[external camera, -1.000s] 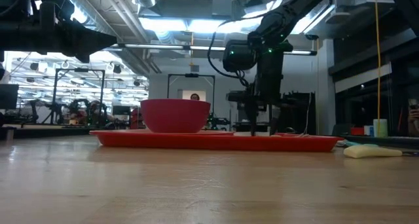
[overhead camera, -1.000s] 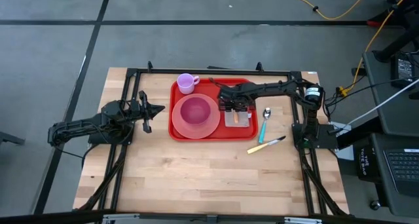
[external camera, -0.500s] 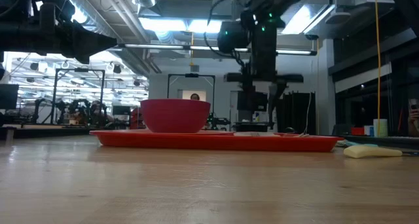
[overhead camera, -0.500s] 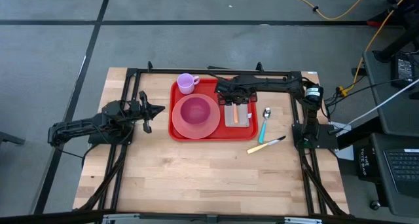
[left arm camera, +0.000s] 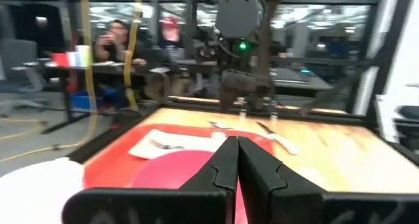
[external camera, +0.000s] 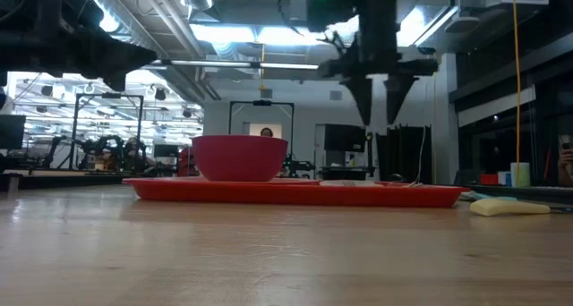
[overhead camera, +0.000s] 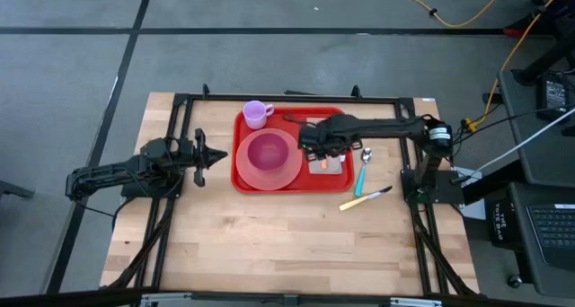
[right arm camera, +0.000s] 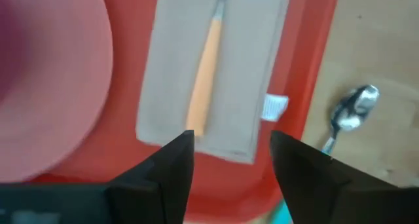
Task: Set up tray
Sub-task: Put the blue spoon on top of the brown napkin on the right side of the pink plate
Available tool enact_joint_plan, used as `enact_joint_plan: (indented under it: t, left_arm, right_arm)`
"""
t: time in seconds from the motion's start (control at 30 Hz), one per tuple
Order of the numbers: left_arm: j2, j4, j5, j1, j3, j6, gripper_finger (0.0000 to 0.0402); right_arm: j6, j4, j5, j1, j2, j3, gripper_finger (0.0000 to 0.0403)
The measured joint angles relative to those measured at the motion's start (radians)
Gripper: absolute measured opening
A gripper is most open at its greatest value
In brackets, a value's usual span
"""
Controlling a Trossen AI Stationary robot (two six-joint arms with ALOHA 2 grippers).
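Note:
The red tray (overhead camera: 310, 184) lies at the table's far middle, also in the low view (external camera: 295, 192). On it sit a pink bowl (overhead camera: 268, 154) on a pink plate and a beige napkin (right arm camera: 249, 73) with an orange-handled fork (right arm camera: 206, 73) lying along it. My right gripper (external camera: 378, 118) is open and hangs well above the napkin (overhead camera: 334, 165), touching nothing. My left gripper (overhead camera: 216, 154) is shut, hovering left of the tray, its tips pointing at it (left arm camera: 236, 152).
A purple cup (overhead camera: 257, 114) stands at the tray's far left corner. A teal-handled spoon (overhead camera: 364, 163) lies on the wood just right of the tray, a knife (overhead camera: 366, 197) nearer the near edge. The near half of the table is bare wood. People sit beyond the table.
My right gripper has risen from down at the napkin to well above the tray, swinging first toward the far edge and then back over the napkin. The fork stays flat on the napkin.

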State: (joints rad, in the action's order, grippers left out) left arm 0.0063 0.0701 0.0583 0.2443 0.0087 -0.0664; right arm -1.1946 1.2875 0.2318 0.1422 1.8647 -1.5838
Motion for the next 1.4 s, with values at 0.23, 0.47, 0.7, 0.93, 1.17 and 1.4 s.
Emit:
enact_joint_plan:
  t: [0.23, 0.47, 0.7, 0.93, 1.17, 1.4]
  left_arm:
    - [0.0, 0.008, 0.093, 0.0, 0.0, 0.0, 0.0004]
    - [-0.001, 0.009, 0.091, 0.0, 0.0, 0.0, 0.0004]
    - [-0.001, 0.024, 0.09, 0.0, 0.0, 0.001, 0.0004]
    - [-0.001, 0.027, 0.09, 0.0, 0.0, 0.0, 0.0004]
    - [-0.001, 0.026, 0.09, 0.0, 0.0, 0.001, 0.0004]
    - [-0.001, 0.024, 0.09, 0.0, 0.0, 0.001, 0.0004]
  right_arm:
    - [-0.159, -0.031, 0.031, -0.091, -0.146, 0.188, 0.0201]
    - [-0.368, -0.155, 0.029, -0.173, -0.323, 0.455, 0.0201]
    - [-0.531, -0.196, 0.029, -0.22, -0.377, 0.615, 0.0201]
    - [-0.529, -0.3, 0.03, -0.22, -0.377, 0.698, 0.0201]
    - [-0.559, -0.315, 0.002, -0.22, -0.377, 0.75, 0.0201]
    - [-0.566, -0.356, 0.002, -0.219, -0.376, 0.782, 0.0201]
